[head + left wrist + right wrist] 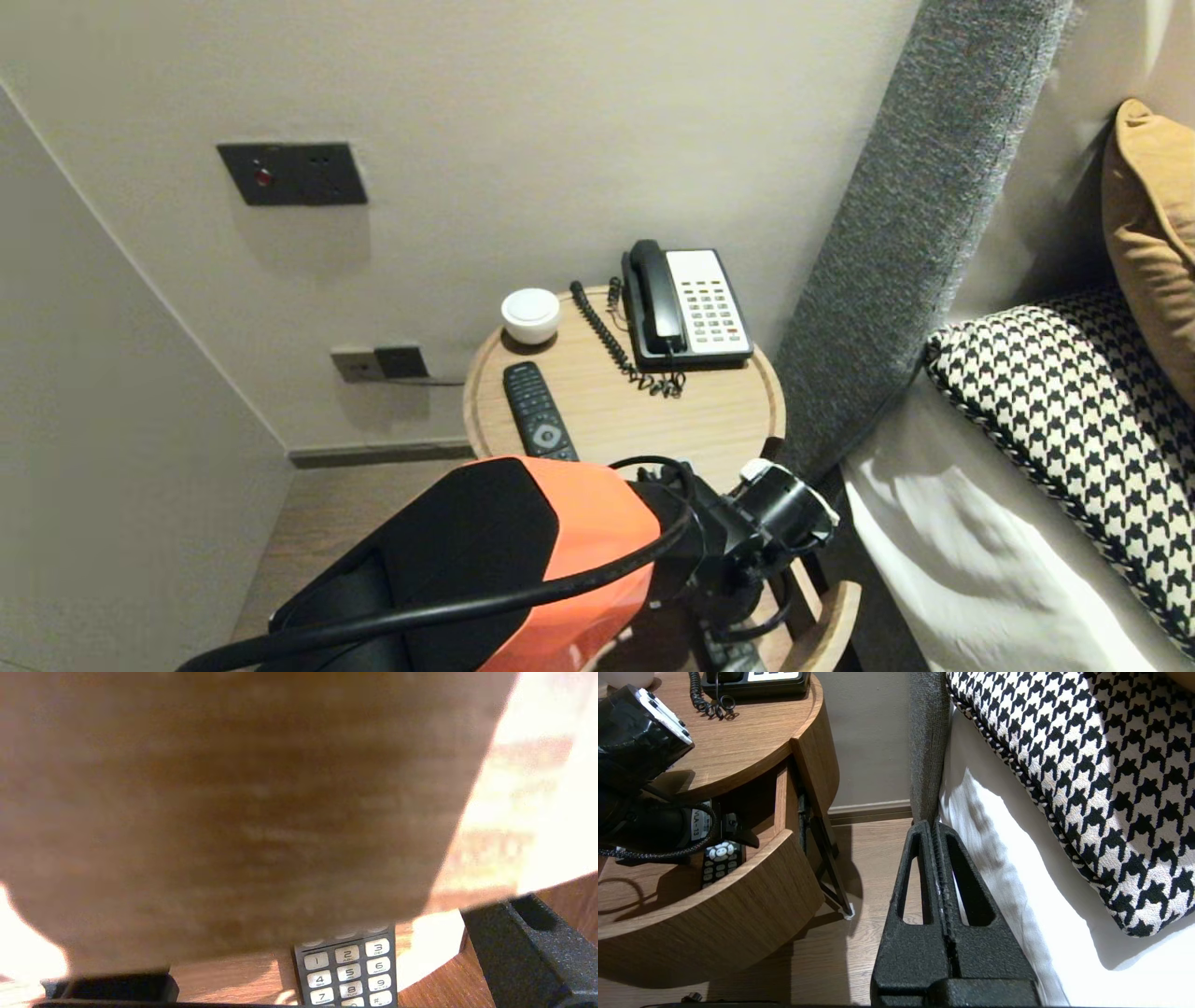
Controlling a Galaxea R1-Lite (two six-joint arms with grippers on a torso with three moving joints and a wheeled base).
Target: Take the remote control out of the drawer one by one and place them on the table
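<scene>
A dark switch plate (291,174) with a red light sits on the pale wall at far left. Lower down is a socket (378,362) with a plug in it.

Next comes the round wooden bedside table (719,411). On its top are a white bowl (530,315), a black top remote (539,411) and a telephone (686,306), whose key print is too small to read. The phone's coiled cord (611,341) trails across the wood.

Below the top, the table's drawer (738,905) is pulled out. The left gripper (317,952) is inside it under the tabletop, its fingers (514,938) spread as wide as they go and holding nothing. The drawer remote (348,970) lies flat on the drawer floor between them, apart from both. Its pale keys read 1 to 9. A white label (701,822) on that arm's wrist ends in "-13".

Further right, the right gripper (934,828) hangs over the wood-plank floor (868,868) between table and bed, its fingers pressed together and empty. Beyond it rise a grey upholstered headboard (915,233), a white sheet (980,579), a black-and-white houndstooth pillow (1074,420) and a mustard cushion (1153,233).
</scene>
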